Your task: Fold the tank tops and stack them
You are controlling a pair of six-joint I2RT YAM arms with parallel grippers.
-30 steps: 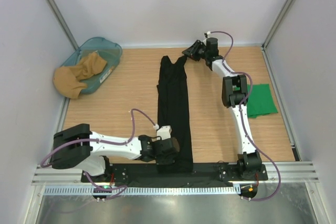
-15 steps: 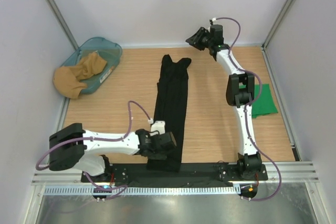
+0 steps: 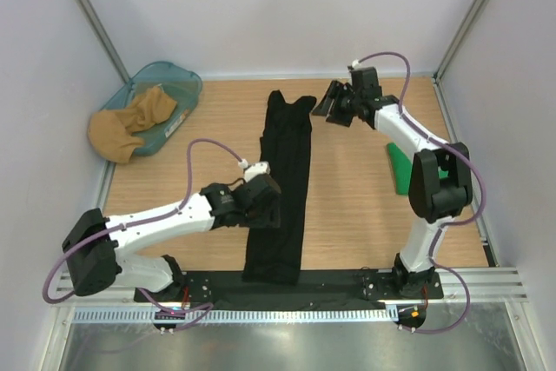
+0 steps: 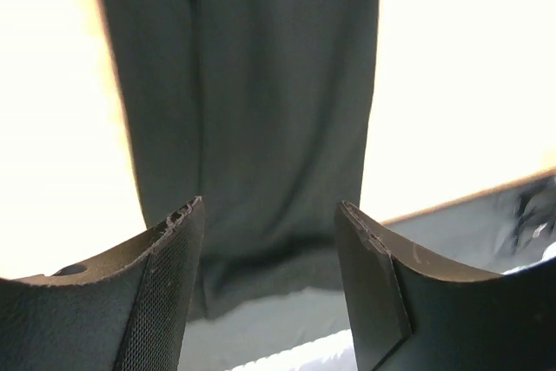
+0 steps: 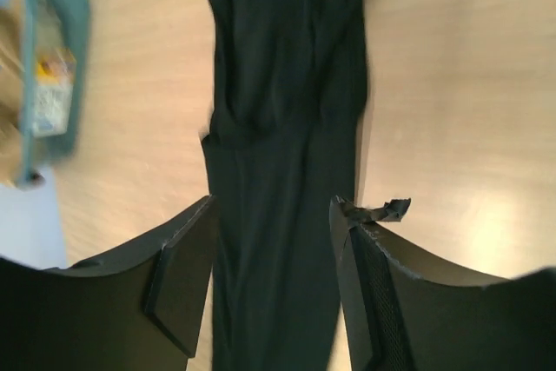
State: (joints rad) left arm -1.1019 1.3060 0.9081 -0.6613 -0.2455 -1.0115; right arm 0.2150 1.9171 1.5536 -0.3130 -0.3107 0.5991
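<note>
Black top point(image 3: 282, 188) lies flat on the table point(image 3: 356, 206) as a long narrow strip. It looks already folded lengthwise, with its straps at the far end and its hem at the near edge. The left fingers point(image 4: 174, 284) are spread with nothing between them. They hang over the lower half of the strip, and the hem shows just past their tips. The right fingers point(image 5: 187, 284) are also spread and empty, off the cloth. From above they sit just beside the strap end, and in their own view the strip runs away beyond the gap between them. The green top point(image 3: 396, 169) lies well apart from both pairs of fingers, by the right arm and partly hidden behind it.

The black top should handle as light, limp cloth. It will sag, drape and bunch wherever it is not supported, and stacked layers may slide over one another. One pinch in the middle would likely crumple the strip. A better hold is at one end, near its two corners, with the tips pressed down to the table so every layer is caught. The strap end is loose and uneven, so a hold just below the straps looks safer. Lifted low and laid over, the cloth should keep its fold.
</note>
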